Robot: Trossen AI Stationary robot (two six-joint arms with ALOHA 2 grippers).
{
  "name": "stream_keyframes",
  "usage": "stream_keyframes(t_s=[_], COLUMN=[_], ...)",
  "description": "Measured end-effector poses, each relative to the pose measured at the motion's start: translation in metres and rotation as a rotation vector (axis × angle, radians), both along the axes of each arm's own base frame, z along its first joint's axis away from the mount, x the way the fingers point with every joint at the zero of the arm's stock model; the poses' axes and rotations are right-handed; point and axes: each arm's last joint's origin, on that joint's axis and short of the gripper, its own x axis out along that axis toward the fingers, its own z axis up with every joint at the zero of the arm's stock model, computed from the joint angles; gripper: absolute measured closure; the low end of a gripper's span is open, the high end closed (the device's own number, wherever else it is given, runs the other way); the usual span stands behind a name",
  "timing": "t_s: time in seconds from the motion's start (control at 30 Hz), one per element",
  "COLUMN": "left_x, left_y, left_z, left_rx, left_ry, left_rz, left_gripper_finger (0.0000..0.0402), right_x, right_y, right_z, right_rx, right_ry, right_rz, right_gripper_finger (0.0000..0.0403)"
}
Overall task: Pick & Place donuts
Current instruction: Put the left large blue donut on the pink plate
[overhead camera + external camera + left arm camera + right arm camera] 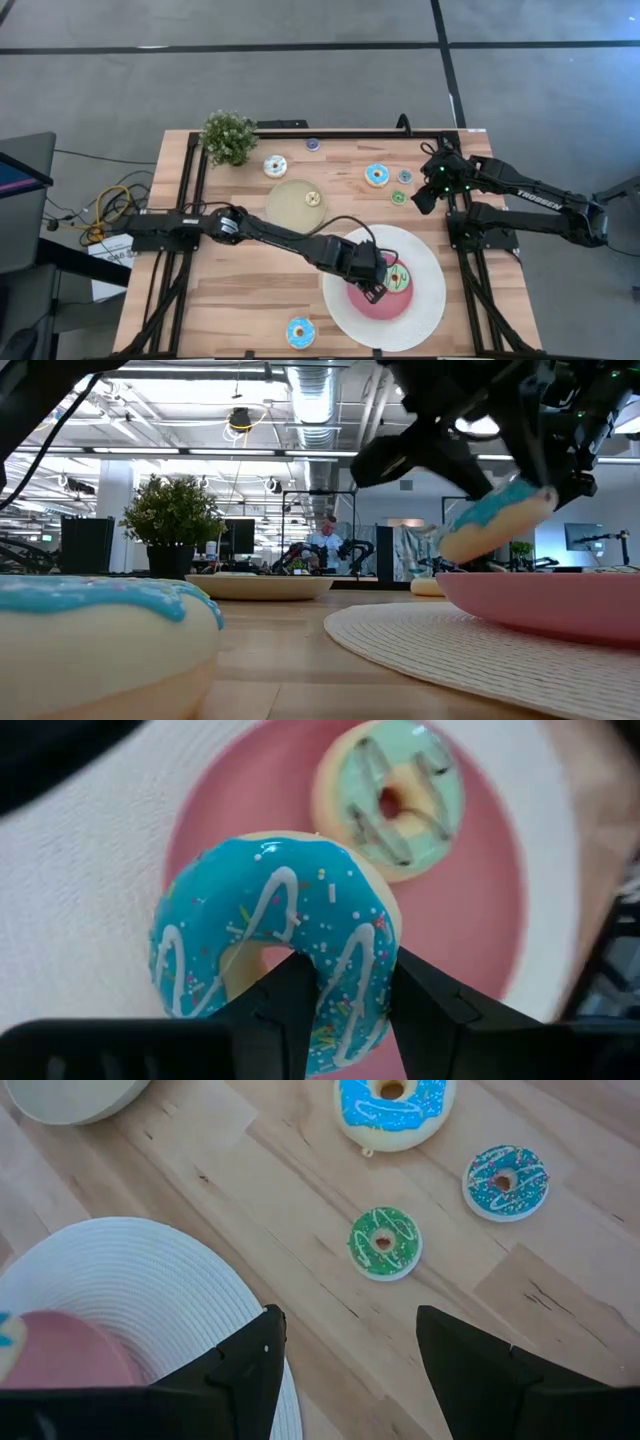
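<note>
- My left gripper (345,1010) is clamped on a blue-iced donut (275,940) with white drizzle and sprinkles, both fingers (285,1010) pinching one side of the ring, one through the hole
- From table height that donut (497,518) hangs tilted just above the pink dish (560,605), apart from it as far as I can tell
- The gripper (375,283) sits over the pink centre of the big white plate (432,300), which lies near the worktop's front right corner
- On the pink dish (500,900), a mint-green donut (390,785) with dark stripes lies flat, just beside the held one
- The small tan plate (285,205) near the worktop's middle carries one tiny cream donut (313,199) at its edge
- My right gripper (350,1350) hangs with its fingers spread and nothing between them, over the right side of the worktop near the white plate's rim (150,1280)
- Ahead of it on the bare wood: a tiny green donut (385,1242), a small blue sprinkled donut (505,1180) and a larger blue donut (393,1110)
- Another blue donut (300,332) lies at the front edge, a white-iced donut (275,165) beside the potted plant (228,137), and a tiny purple donut (313,144) at the back edge
</note>
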Motion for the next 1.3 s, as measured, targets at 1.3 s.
stream_keyframes(t_s=[1.3], left_x=[0.007], left_y=[0.001], left_z=[-0.028], left_rx=[-0.119], left_ry=[0.057], left_rz=[0.009], left_gripper_finger=[0.027], right_x=[-0.001], right_y=[0.001], right_z=[0.0], right_rx=[-0.005], right_ry=[0.008], right_rz=[0.048], right_gripper_finger=[0.0188])
